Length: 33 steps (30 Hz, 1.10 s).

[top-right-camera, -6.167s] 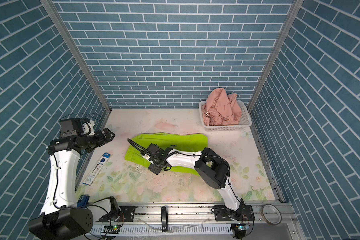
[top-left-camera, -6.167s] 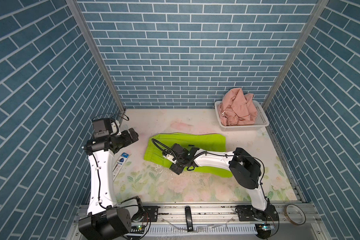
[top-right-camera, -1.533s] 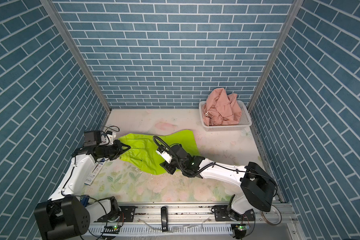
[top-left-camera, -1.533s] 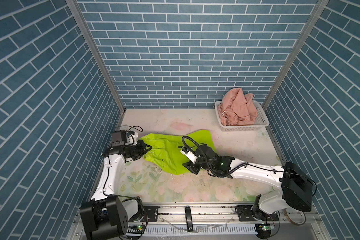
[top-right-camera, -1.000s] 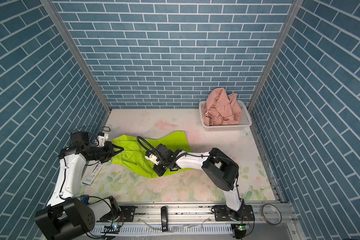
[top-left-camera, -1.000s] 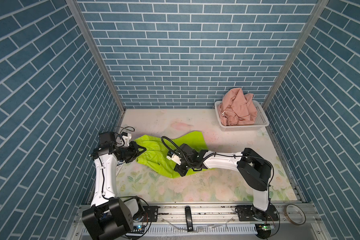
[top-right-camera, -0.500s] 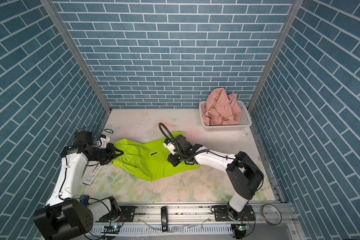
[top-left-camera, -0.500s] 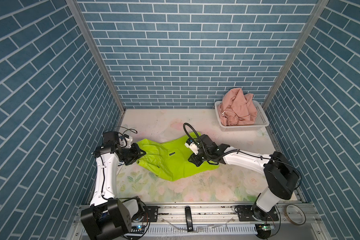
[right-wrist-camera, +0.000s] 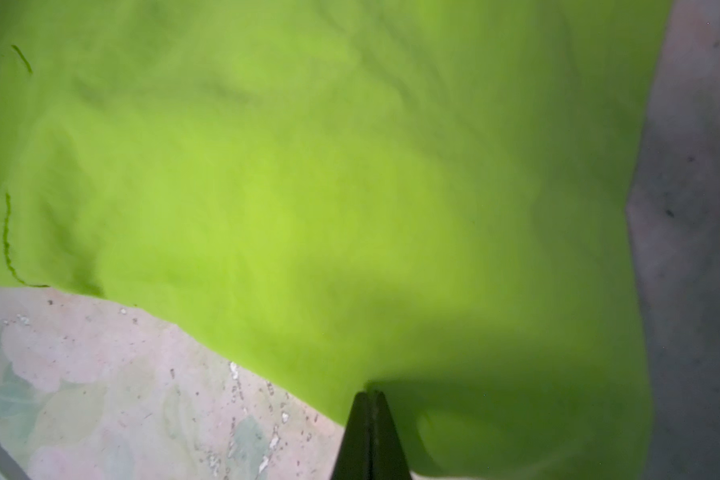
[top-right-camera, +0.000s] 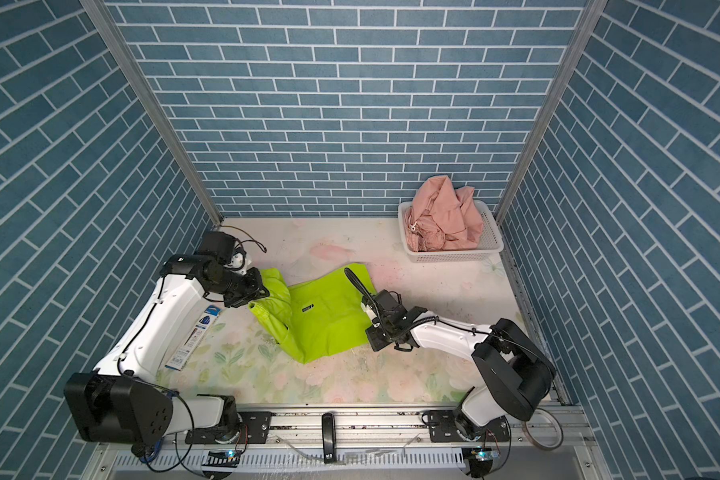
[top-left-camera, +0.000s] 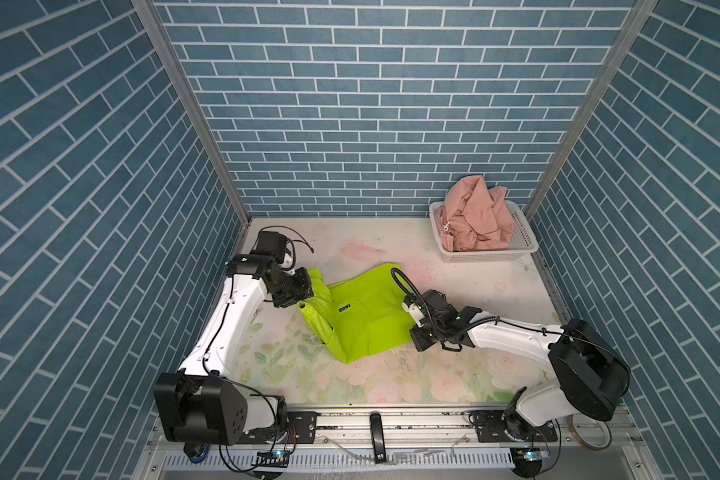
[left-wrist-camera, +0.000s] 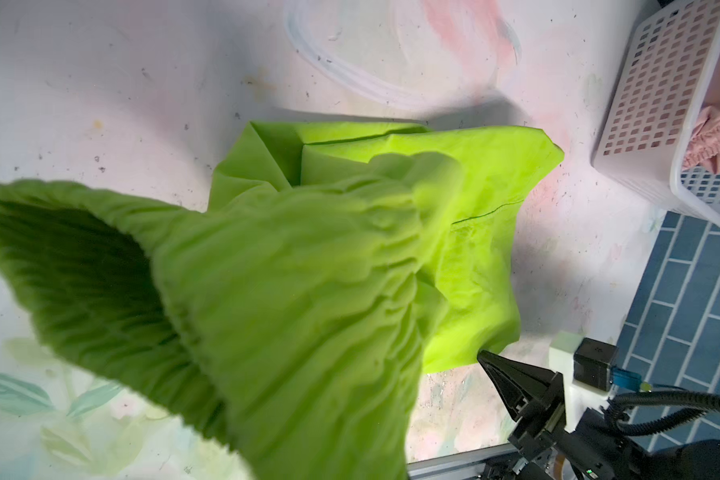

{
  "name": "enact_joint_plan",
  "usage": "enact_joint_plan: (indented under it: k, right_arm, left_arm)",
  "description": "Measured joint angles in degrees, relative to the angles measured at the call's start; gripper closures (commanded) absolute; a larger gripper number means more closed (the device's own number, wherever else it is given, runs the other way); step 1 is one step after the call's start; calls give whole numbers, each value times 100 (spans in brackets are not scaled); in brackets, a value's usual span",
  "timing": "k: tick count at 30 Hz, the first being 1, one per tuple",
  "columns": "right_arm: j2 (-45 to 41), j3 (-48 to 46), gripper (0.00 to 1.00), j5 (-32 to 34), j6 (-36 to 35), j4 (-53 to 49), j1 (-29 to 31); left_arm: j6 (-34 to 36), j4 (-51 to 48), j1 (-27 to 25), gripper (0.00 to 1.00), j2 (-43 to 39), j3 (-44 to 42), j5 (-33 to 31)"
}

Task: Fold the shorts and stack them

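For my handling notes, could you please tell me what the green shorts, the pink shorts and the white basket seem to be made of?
Green shorts: thin matte cloth, perhaps synthetic; it folds in sharp creases and its waistband gathers finely.
Pink shorts: seemingly similar thin matte cloth, crumpled into peaks.
White basket: moulded plastic, smooth finish, walls pierced by a grid of holes.

Both top views are bright, sharp and evenly lit from above, with only soft shadows on the pale worktop. Wrist views are softer: the green shorts blur near the lens, darkly shadowed beside the right pincer.
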Motion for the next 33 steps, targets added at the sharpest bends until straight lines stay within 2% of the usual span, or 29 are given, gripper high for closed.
enact_joint_plan:
  k: [6, 19, 23, 27, 33]
  right_arm:
    - [4, -452, 100, -136, 208, 538, -31]
    - [4, -894, 100, -267, 444, 1637, -31]
    - [4, -946, 100, -286, 444, 1751, -31]
    - [-151, -955, 100, -326, 442, 1486, -31]
    - [-1572, -957, 97, -345, 439, 772, -31]
  left_arm:
    - [-356, -26, -892, 100, 715, 625, -426]
    - [-750, -306, -2100, 100, 2109, 1888, -907]
    - [-772, -433, -2299, 100, 2420, 2223, -940]
    - [-713, -817, -2337, 100, 2669, 2918, -1139]
    - [-503, -1263, -2312, 100, 2634, 3707, -1604]
